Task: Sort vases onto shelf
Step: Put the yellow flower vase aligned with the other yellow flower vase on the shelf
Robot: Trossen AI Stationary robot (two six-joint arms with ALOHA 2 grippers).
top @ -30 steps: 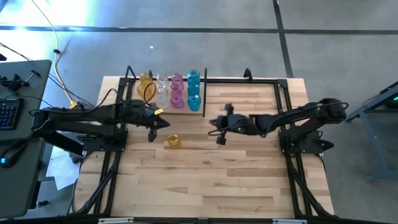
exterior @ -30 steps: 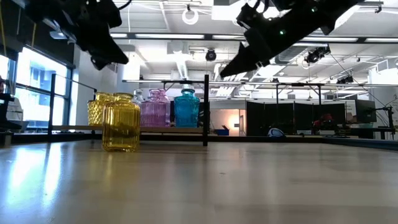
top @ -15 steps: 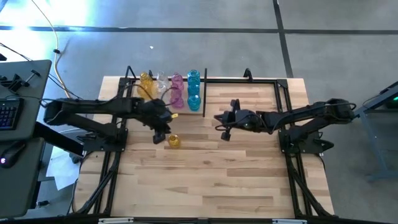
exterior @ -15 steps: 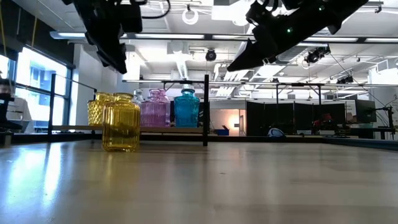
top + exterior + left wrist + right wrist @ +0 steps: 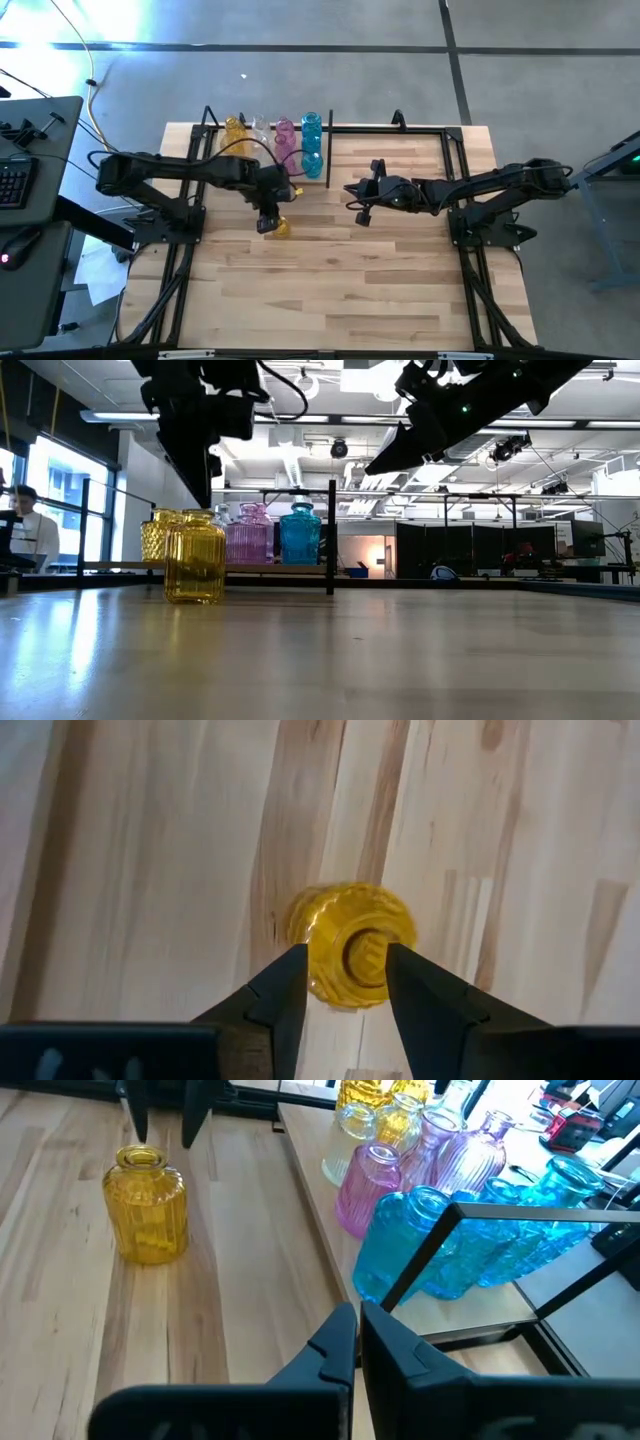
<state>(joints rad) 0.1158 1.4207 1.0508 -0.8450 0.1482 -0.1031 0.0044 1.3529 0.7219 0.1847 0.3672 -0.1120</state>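
A yellow ribbed jar vase (image 5: 279,228) (image 5: 195,560) stands upright on its base on the wood table, in front of the shelf. My left gripper (image 5: 345,952) (image 5: 268,220) hangs just above it, pointing steeply down. It is open, and its fingers (image 5: 138,1115) stand to either side over the vase's mouth (image 5: 362,952) without touching. Yellow, clear, pink and teal vases (image 5: 285,145) (image 5: 420,1230) stand in rows on the shelf (image 5: 330,150), left of its upright divider rod (image 5: 331,535). My right gripper (image 5: 358,1330) (image 5: 357,207) hovers shut, right of the divider and clear of everything.
The black rod frame of the shelf (image 5: 445,135) runs along the table's far edge and down both sides. Bare boards (image 5: 340,290) fill the near half of the table. A desk with a keyboard (image 5: 12,180) stands left of the table, and a person (image 5: 25,530) sits beyond it.
My left gripper has swung toward the table's right edge, to a place over the yellow vase. It has tipped from nearly level to pointing steeply down, and its fingers have opened. My right gripper has drawn back a little toward the right edge. The vase has stayed put.
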